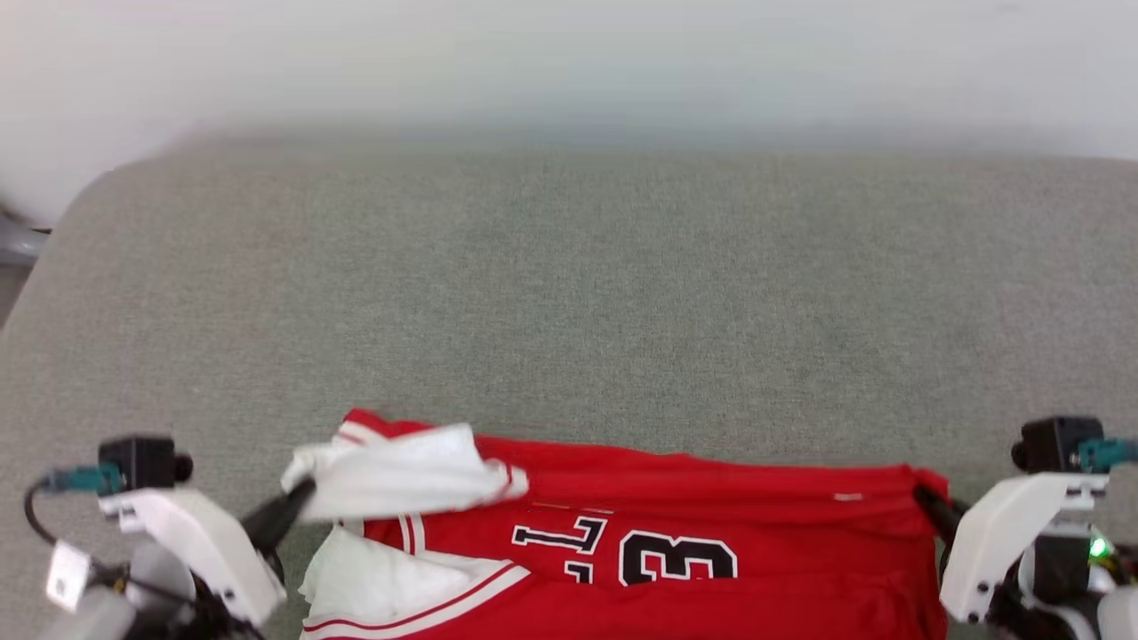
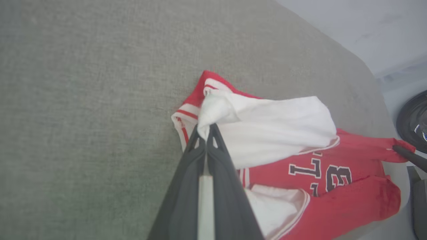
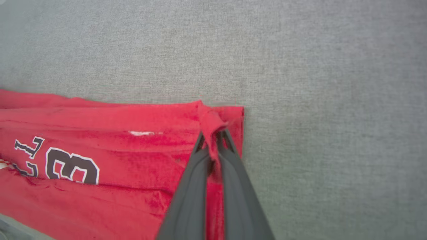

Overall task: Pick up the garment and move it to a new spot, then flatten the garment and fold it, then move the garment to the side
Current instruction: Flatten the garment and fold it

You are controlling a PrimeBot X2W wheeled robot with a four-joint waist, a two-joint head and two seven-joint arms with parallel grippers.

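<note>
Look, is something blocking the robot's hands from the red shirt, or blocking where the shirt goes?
Nothing visible. The left gripper and right gripper are shut on the garment, and nothing lies on the gray surface beyond it.

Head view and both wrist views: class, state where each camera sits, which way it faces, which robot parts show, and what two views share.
Head view: on the head, looking forward and down at the shirt on the grey surface; left pincer and right pincer at the lower corners.
Left wrist view: on the left wrist, looking along its shut fingers pinching the white sleeve.
Right wrist view: on the right wrist, looking along its shut fingers pinching a red corner.
Shared: both wrist views show the shirt's number.
</note>
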